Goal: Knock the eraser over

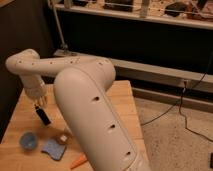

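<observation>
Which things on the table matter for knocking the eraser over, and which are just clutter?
Job: eraser, black, on the left of the table; claw just above it.
Lying about: round blue object, blue sponge, carrot, small white-and-tan object.

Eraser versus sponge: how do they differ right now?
The eraser is black and slim; the sponge is blue and broad. The eraser is up on end, tilted, just below the shut tool; the sponge lies flat, apart from it. Both are roughly rectangular, over the wooden table.
</observation>
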